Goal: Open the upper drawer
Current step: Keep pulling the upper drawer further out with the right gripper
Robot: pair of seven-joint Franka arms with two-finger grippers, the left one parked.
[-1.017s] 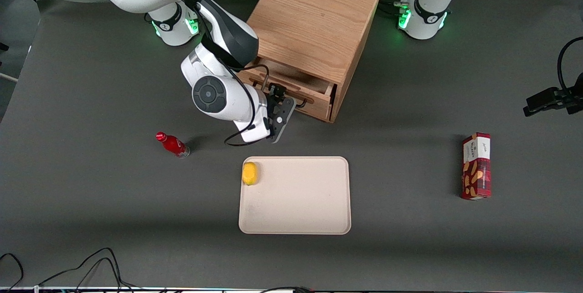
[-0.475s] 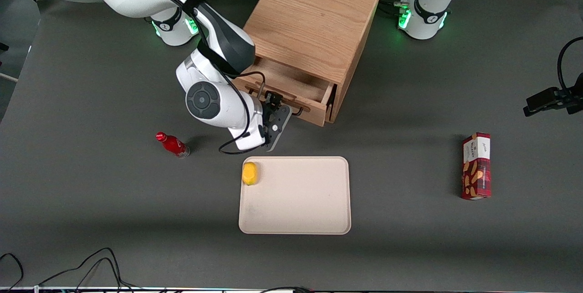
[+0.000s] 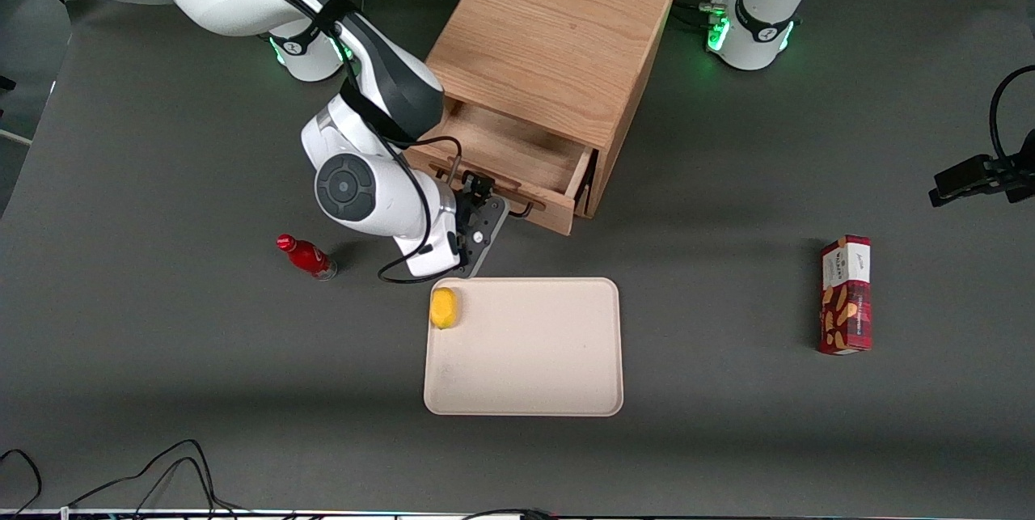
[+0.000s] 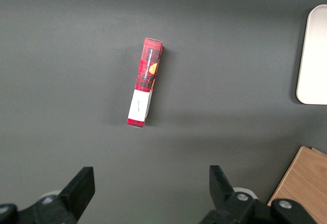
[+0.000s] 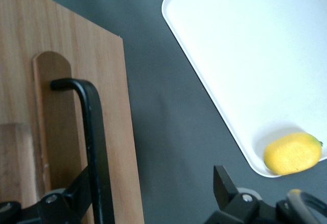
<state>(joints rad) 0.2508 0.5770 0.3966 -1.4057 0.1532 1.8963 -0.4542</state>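
Observation:
The boxy oak cabinet [image 3: 550, 43] has its upper drawer [image 3: 509, 150] pulled partly out, with plain wood showing inside. My right gripper [image 3: 483, 209] is at the drawer's front, on its black wire handle [image 3: 521, 211]. In the right wrist view the fingers stand wide apart around the gripper's middle [image 5: 150, 183]. One finger [image 5: 76, 193] sits hooked under the handle [image 5: 94, 137] against the drawer front [image 5: 107, 96]; the second finger [image 5: 224, 182] hangs free over the table. The bottom drawer is hidden under the upper one.
A cream tray [image 3: 534, 358] with a lemon [image 3: 443, 307] in one corner lies just nearer the camera than the gripper; both show in the right wrist view, tray [image 5: 245, 45] and lemon [image 5: 292, 153]. A red bottle [image 3: 307, 256] stands beside the arm. A red cracker box [image 3: 846, 294] lies toward the parked arm's end.
The upper drawer has slid farther out of the cabinet toward the front camera, and my gripper has moved with its handle, closer to the tray.

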